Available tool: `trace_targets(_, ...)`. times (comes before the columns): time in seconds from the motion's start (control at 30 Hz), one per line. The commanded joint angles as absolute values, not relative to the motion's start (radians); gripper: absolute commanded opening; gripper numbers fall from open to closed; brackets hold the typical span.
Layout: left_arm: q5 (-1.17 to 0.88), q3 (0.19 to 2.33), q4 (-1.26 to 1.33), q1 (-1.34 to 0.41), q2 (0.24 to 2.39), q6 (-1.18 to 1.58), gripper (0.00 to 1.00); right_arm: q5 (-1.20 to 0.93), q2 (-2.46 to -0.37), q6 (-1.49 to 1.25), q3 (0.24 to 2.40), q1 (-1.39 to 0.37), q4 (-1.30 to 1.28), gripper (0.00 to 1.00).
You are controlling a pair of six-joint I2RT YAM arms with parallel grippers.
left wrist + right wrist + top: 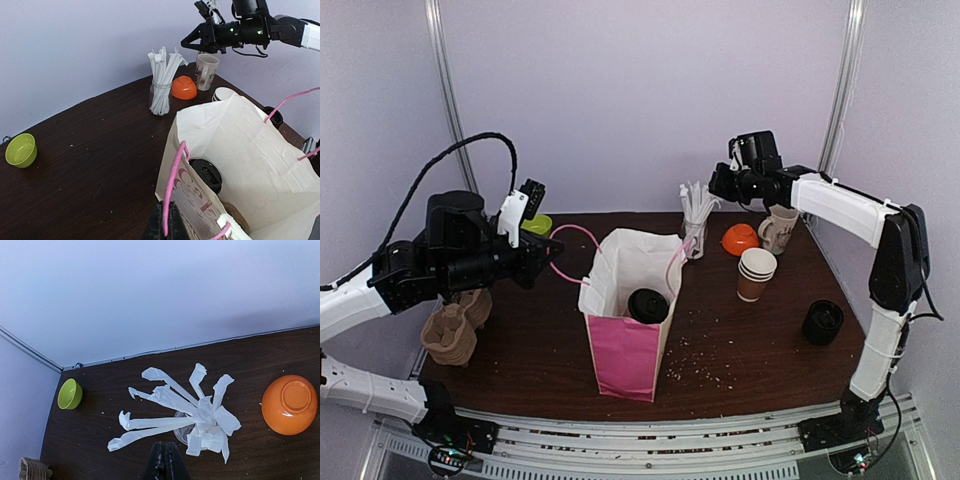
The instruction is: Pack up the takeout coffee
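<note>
Note that the left tool (167,221) is clenched on one pink handle (172,185) of the paper bag (625,355), gripping it at the bag's left side. The bag stands upright near the middle of the tabletop (520,360) with its mouth open. Locate the takeout coffee (648,305) inside the bag: its round black lid faces up and sits low against the right-hand wall. Besides the lid, something brown shows inside the bag, likely part of a cup body. The right tool (164,460) is clenched on nothing. It hangs above the glass of wrapped straws (695,215) at the far side of the tabletop and is not touching them. Just right of the straws, an orange bowl (740,238) lies upside down, with a cream mug (778,228) beside it. A stack of lidless paper cups (756,272) stands in front of these two. A black round object (822,322) rests alone toward the right edge, and you cannot tell from these views whether it is another lidded cup. A green bowl (537,224) sits at the far left. A cardboard cup carrier (455,325) lies below the left arm.
</note>
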State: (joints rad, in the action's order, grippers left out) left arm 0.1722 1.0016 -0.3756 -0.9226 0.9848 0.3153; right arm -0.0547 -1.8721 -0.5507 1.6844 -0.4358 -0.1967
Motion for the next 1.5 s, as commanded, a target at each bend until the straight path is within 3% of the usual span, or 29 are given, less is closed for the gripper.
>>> trace_targets(0.0, 0.179, 0.992, -0.349, -0.916, 0.992, 0.319, 0.0, -0.05, -1.81, -0.515, 1.746, -0.429, -0.263, 0.26)
trace_targets(0.07, 0.177, 0.988, -0.345, -0.916, 0.992, 0.321, 0.0, -0.027, -1.839, -0.494, 1.779, -0.428, -0.313, 0.41)
trace_targets(0.13, 0.172, 0.988, -0.34, -0.916, 0.994, 0.322, 0.0, 0.004, -1.866, -0.478, 1.806, -0.43, -0.347, 0.47)
trace_targets(0.4, 0.17, 0.991, -0.337, -0.916, 1.005, 0.318, 0.0, 0.053, -1.981, -0.46, 1.946, -0.423, -0.418, 0.52)
trace_targets(0.77, 0.171, 0.986, -0.337, -0.916, 1.008, 0.318, 0.0, 0.034, -2.076, -0.468, 2.029, -0.421, -0.474, 0.41)
trace_targets(1.13, 0.168, 0.987, -0.337, -0.917, 1.014, 0.319, 0.0, 0.033, -2.051, -0.472, 1.997, -0.422, -0.459, 0.0)
trace_targets(1.47, 0.172, 0.992, -0.336, -0.916, 1.014, 0.318, 0.0, 0.037, -1.948, -0.468, 2.064, -0.42, -0.501, 0.0)
